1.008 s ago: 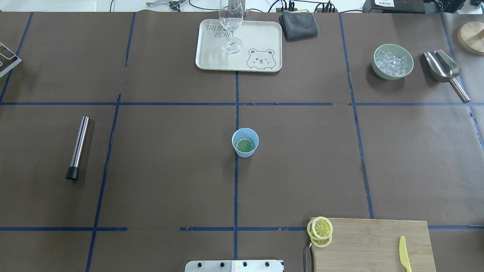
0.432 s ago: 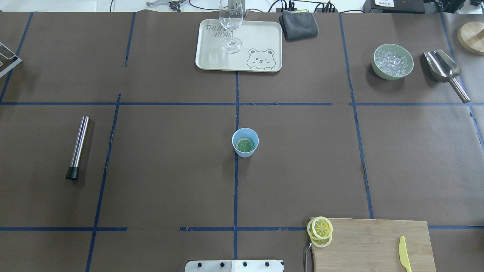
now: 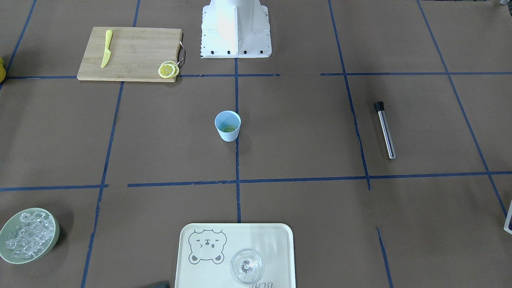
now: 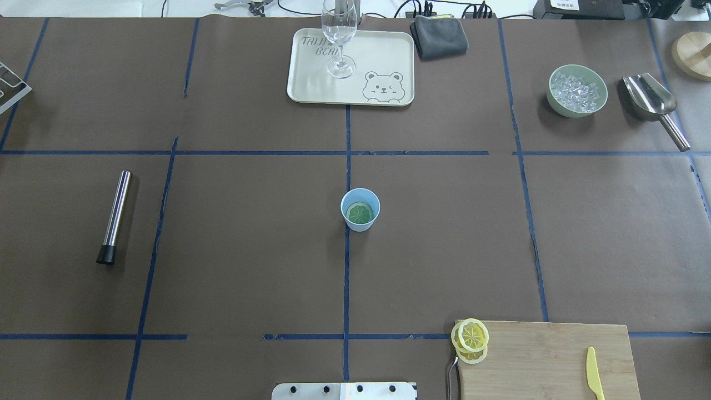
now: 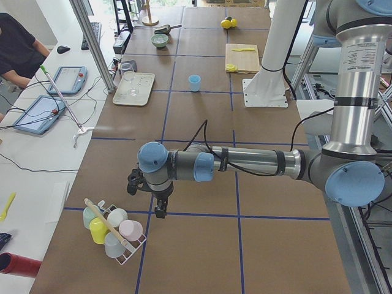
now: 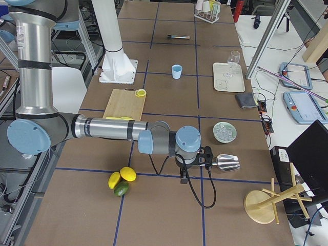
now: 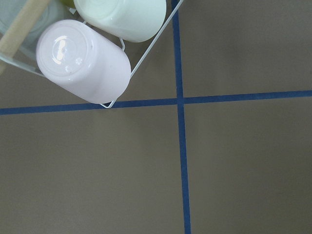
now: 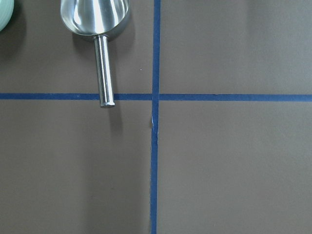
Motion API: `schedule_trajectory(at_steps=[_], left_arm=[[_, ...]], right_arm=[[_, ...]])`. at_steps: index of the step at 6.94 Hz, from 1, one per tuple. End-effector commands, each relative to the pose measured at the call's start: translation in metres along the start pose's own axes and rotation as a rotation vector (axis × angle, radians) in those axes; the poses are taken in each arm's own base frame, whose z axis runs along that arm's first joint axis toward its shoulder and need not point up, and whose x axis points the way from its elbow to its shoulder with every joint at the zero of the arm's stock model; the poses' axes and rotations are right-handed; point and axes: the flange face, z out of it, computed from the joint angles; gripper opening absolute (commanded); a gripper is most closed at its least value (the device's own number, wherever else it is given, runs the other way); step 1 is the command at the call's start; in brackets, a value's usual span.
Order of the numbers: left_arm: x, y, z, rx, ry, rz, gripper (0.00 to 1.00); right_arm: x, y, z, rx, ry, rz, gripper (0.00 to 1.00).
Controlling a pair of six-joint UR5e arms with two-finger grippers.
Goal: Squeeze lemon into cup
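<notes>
left pincer [image 5: 160,211] & right pincer [image 6: 183,177] hang parked over opposite table [image 4: 233,261] ends, far from the work. can't tell how open either is, but neither is holding anything. lemon [image 4: 472,335] slices sit stacked on the board [image 4: 544,355] corner, prob staged for the right arm. cup [image 4: 359,226] stands mid-table w/ a slice inside.

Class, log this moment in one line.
cup: mid-table, greenish slice inside | lemon slices: stacked on board corner | left hand: near rack | right hand: near scoop | grip state: both empty, how open unclear
</notes>
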Motion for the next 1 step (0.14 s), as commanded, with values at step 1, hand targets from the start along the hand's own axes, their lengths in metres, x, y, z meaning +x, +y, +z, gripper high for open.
schedule_trajectory(at_steps=[1], left_arm=[[0.0000,0.0004,0.0003,0.000,0.002,0.000,1.00]], right_arm=[[-0.0003,-0.0003,-0.0003,0.001,0.000,-0.001,1.00]])
